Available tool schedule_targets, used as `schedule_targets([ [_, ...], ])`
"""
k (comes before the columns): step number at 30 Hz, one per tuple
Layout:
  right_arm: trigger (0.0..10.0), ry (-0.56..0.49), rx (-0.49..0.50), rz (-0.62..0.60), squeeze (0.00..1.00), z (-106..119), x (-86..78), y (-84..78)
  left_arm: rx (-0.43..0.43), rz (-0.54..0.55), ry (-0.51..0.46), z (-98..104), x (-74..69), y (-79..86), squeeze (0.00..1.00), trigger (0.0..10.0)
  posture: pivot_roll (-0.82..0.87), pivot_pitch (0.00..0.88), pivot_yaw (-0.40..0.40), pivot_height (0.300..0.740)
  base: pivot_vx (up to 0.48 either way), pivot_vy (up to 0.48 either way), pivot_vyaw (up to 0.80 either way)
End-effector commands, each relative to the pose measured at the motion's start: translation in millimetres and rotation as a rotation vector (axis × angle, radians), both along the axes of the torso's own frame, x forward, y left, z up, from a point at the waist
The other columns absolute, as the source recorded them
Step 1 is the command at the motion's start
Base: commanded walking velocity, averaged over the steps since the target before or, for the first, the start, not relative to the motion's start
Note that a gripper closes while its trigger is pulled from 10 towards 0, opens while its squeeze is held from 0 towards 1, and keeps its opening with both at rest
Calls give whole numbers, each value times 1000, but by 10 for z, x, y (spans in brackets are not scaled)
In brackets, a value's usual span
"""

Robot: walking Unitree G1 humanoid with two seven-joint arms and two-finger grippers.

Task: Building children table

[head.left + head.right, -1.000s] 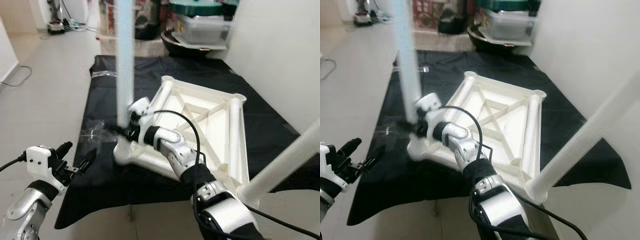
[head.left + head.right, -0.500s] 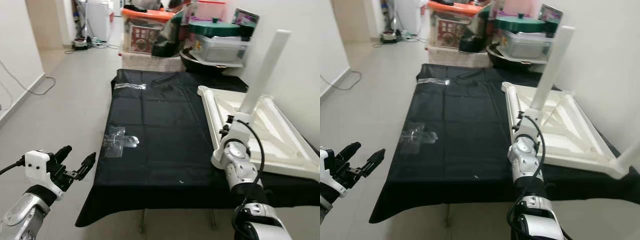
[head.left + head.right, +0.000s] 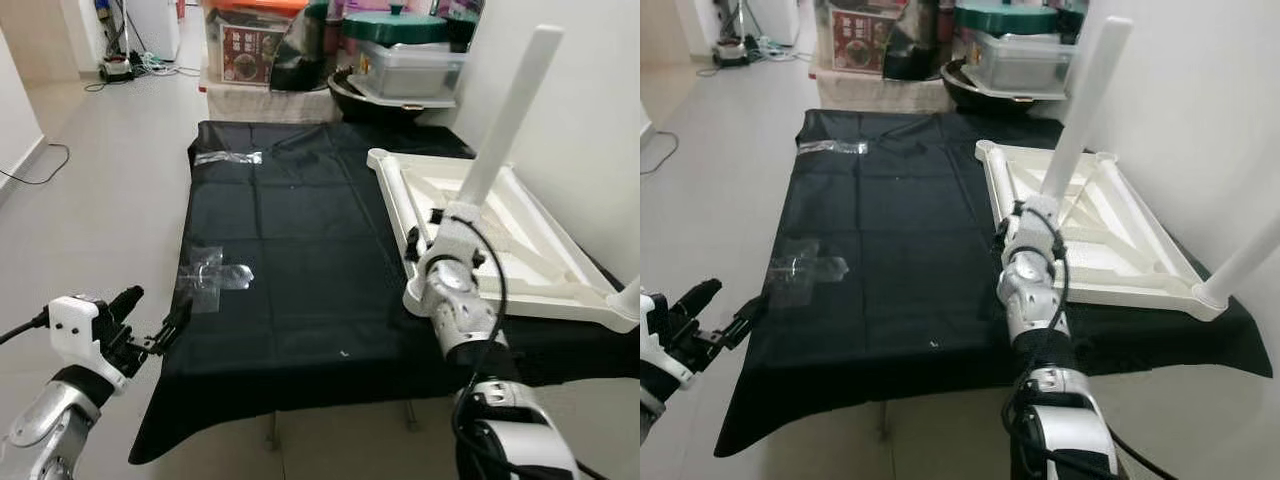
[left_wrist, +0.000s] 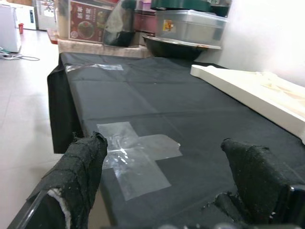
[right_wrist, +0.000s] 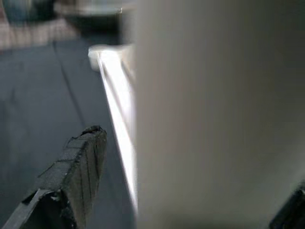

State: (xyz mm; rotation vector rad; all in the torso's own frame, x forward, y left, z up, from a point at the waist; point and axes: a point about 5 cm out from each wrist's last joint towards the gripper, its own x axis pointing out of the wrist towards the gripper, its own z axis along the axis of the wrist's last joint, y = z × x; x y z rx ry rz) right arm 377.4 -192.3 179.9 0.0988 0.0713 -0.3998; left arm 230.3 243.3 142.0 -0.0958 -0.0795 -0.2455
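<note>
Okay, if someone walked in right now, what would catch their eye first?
Probably the upside-down white table frame on the right side of the black cloth, one white leg pointing up. The right gripper sits at that leg's base, while the left gripper hangs open off the cloth's near left corner.

Left end effector [image 3: 155,322] agape, low.

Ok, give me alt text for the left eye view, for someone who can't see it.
The right gripper is open at a white leg standing up from an upturned white tabletop on a black cloth. The left gripper hovers open off the cloth's near left edge.
</note>
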Motion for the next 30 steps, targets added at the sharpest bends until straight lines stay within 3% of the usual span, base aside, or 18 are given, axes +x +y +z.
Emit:
schedule_targets([
  [1,10000,-9,2,-22,1000,31,-20,-49,4,-2,-2,7,-11,-12,0,10000,90,0,-116,740,0,0,0],
  [5,10000,-3,-6,-28,1000,-36,-202,-20,19,12,1,13,-39,-15,0,10000,76,0,-110,740,0,0,0],
  [9,10000,-3,-7,-26,1000,-43,-210,-17,21,14,1,13,-41,-14,0,10000,76,0,-110,740,0,0,0],
  [11,10000,-8,-12,30,1000,-67,-293,30,43,34,9,18,-52,-17,0,10000,52,0,-95,740,0,0,0],
  [13,10000,13,-79,193,1000,-116,-610,88,132,142,16,71,-71,-9,0,10000,14,0,-74,740,0,0,0],
  [14,10000,13,-79,193,1000,-116,-610,88,132,142,16,71,-71,-9,0,10000,14,0,-74,740,0,0,0],
  [15,10000,38,-92,277,1000,-136,-751,113,139,174,5,116,-90,-38,0,10000,1,0,-67,740,0,0,0],
  [18,10000,79,-119,335,1000,-156,-864,99,142,187,-13,170,-110,-94,0,10000,-10,0,-62,740,0,0,0],
  [19,10000,115,-159,358,282,-178,-944,51,139,188,-31,218,-127,-161,0,10000,-12,0,-61,740,0,0,0],
  [20,10000,152,-202,354,0,-213,-1010,-23,134,188,-46,256,-142,-231,0,10000,-14,0,-59,740,0,0,0],
  [22,10000,199,-247,343,0,-266,-1067,-105,133,187,-56,277,-157,-311,0,10000,-16,0,-56,740,0,0,0],
  [24,10000,210,-261,371,0,-279,-1066,-76,144,192,-58,269,-158,-347,0,10000,-14,0,-55,740,0,0,0],
  [28,10000,266,-307,492,0,-319,-1000,114,149,213,-65,253,-145,-402,0,10000,-9,0,-53,740,0,0,0],
  [29,10000,226,-256,556,0,-292,-978,252,152,237,-64,251,-132,-412,0,10000,1,0,-57,740,0,0,0],
  [30,10000,226,-256,556,0,-292,-978,252,152,237,-64,251,-132,-412,0,10000,1,0,-57,740,0,0,0],
])
